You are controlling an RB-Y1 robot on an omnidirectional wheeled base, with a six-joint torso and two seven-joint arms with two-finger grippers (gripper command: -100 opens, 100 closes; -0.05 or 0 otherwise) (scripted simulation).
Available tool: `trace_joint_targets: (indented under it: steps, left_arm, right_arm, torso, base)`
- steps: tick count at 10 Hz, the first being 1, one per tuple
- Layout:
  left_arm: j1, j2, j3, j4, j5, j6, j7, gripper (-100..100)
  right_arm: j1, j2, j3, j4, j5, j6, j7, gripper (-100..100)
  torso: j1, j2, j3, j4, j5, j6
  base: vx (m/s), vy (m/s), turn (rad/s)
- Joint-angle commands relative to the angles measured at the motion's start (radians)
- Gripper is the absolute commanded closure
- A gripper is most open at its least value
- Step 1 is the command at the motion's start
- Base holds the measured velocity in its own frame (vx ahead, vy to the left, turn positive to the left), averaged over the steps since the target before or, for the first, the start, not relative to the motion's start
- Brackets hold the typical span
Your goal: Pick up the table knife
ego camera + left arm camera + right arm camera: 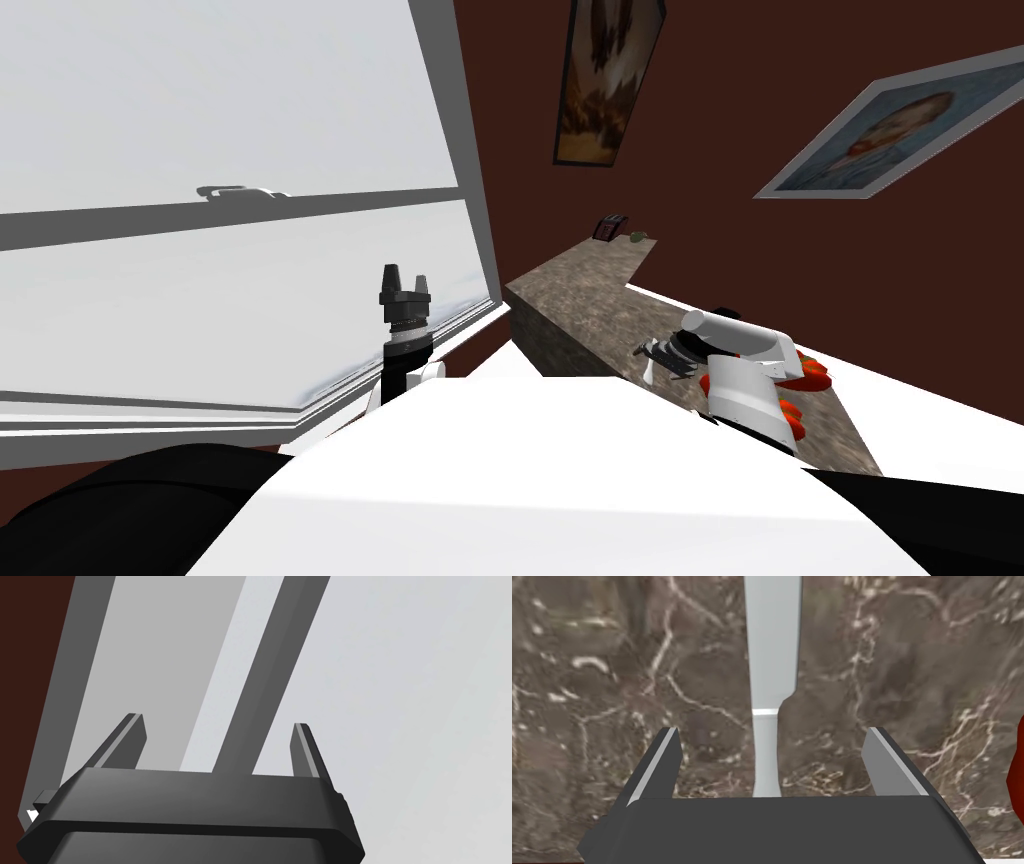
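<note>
Right gripper (772,731), fingers spread, above the table knife (773,651), which lies flat on the brown marbled counter (612,676) with its narrow handle centred between them. The knife looks thin, stiff, light and probably slippery (little height to pinch), so the handle just behind the blade seems the best hold. Left gripper (217,722), fingers also apart, is raised at the left side.

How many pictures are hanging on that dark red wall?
2. A dark-framed brownish painting hangs beside the white window; a grey-framed portrait of a face hangs further right, above the brown marbled counter. Others may lie out of view.
</note>
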Motion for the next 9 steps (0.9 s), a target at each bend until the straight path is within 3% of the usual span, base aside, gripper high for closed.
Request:
trace_joint_targets:
  steps: [1,5,6,7,9]
  left_arm:
    - [0.0,0.0,0.0,0.0,0.0,0.0,0.0,0]
    - [0.0,0.0,0.0,0.0,0.0,0.0,0.0,0]
    - [0.0,0.0,0.0,0.0,0.0,0.0,0.0,0]
    - [0.0,0.0,0.0,0.0,0.0,0.0,0.0,0]
    - [0.0,0.0,0.0,0.0,0.0,0.0,0.0,0]
  right_arm:
    - [0.0,0.0,0.0,0.0,0.0,0.0,0.0,100]
    - [-0.001,0.0,0.0,-0.001,0.0,0.0,0.0,100]
    - [-0.001,0.0,0.0,-0.001,0.0,0.0,0.0,0]
    - [0.001,-0.006,-0.004,-0.027,-0.008,0.028,-0.013,100]
    - [-0.003,-0.016,-0.008,-0.051,-0.017,0.061,-0.029,100]
  torso:
    - [0.0,0.0,0.0,0.0,0.0,0.0]
    - [-0.001,0.001,0.0,0.0,-0.001,0.001]
    - [-0.001,0.001,0.0,0.0,-0.001,0.001]
    - [-0.001,0.001,0.0,0.0,-0.001,0.001]
    - [-0.002,0.001,0.001,0.0,0.0,0.0]
  base:
    - [0.0,0.0,0.0]
    - [0.0,0.0,0.0]
    - [0.0,0.0,0.0]
    - [-0.005,-0.013,0.049]
    - [-0.015,-0.017,0.052]
